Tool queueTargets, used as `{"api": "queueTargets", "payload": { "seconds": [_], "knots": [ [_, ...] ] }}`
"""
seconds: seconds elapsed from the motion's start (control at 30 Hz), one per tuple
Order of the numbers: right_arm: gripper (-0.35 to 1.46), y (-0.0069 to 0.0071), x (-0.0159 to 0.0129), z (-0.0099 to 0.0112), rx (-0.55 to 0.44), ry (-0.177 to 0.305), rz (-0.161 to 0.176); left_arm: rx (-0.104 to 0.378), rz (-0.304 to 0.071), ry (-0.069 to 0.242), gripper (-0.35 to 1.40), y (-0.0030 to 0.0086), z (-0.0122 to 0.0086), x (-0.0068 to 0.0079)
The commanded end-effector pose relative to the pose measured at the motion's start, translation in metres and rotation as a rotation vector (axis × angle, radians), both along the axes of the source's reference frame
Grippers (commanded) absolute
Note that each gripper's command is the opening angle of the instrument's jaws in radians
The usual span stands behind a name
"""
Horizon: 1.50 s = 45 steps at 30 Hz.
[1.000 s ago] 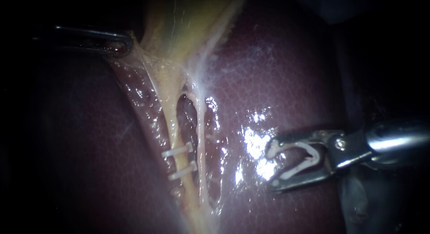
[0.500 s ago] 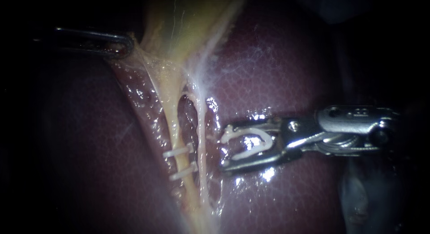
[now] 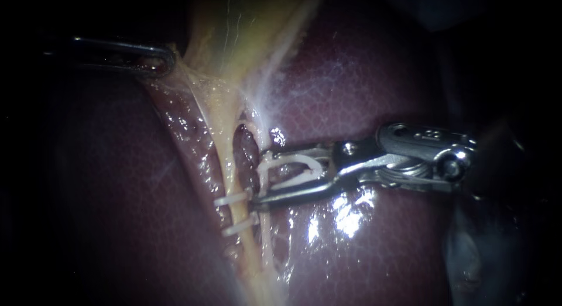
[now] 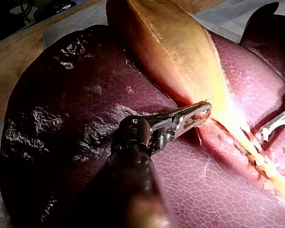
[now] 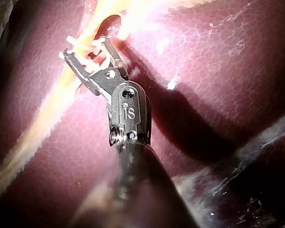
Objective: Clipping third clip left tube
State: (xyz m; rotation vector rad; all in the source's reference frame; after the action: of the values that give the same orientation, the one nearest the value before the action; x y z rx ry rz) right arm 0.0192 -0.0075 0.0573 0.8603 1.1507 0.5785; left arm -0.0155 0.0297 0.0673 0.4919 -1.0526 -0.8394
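The yellowish left tube (image 3: pixel 225 160) runs down from the gallbladder (image 3: pixel 246 31) and carries two white clips (image 3: pixel 234 198), one just below the other. My right instrument (image 3: pixel 260 182) comes in from the right with an open white clip (image 3: pixel 293 168) seated between its wide-standing jaws. Its tips reach the thin pale right tube (image 3: pixel 261 236), a little short of the left tube and level with the upper clip. In the right wrist view the same jaws (image 5: pixel 85 47) lie against the tubes. My left instrument (image 3: pixel 159 57) is shut on tissue at the gallbladder's neck (image 4: pixel 206 108).
Dark red liver (image 3: pixel 363 89) surrounds the tubes on both sides and gleams wet under the right shaft. Thin white membrane (image 3: pixel 275 89) fans out between gallbladder and liver. A wooden bench edge (image 4: pixel 19 52) shows beyond the liver (image 4: pixel 76 95).
My right instrument has travelled left across the liver with its clip, from well clear of the tubes to right against them. The left instrument and the two placed clips have stayed put.
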Motion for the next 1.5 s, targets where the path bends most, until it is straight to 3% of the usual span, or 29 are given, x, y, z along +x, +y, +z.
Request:
{"api": "queueTargets", "payload": {
  "seconds": [0.03, 0.4, 0.67, 1.03, 1.17, 1.5],
  "knots": [
    [0.49, -0.0001, 0.0001, 0.0005, 0.007, 0.005, -0.002, 0.001, 0.0, -0.001, -0.35, 0.0, 0.0, 0.0],
    [0.49, -0.0013, 0.0012, 0.0055, 0.051, 0.009, -0.02, 0.0, 0.0, 0.0, -0.35, -0.0001, 0.0001, -0.0001],
    [0.49, -0.0018, 0.0021, 0.0075, 0.057, 0.007, -0.025, 0.0, 0.002, -0.002, -0.35, -0.0002, 0.0001, -0.0002],
    [0.5, -0.0011, 0.0043, 0.0077, 0.11, 0.055, -0.005, 0.0, 0.003, -0.003, -0.35, -0.0003, 0.0003, -0.0003],
    [0.5, -0.0007, 0.0054, 0.0074, 0.147, 0.096, 0.01, 0.0, 0.003, -0.003, -0.35, -0.0003, 0.0004, -0.0004],
    [0.5, 0.0013, 0.0062, 0.004, 0.212, 0.178, 0.062, 0.0, 0.003, -0.002, -0.35, -0.0003, 0.0004, -0.0004]
  ]
}}
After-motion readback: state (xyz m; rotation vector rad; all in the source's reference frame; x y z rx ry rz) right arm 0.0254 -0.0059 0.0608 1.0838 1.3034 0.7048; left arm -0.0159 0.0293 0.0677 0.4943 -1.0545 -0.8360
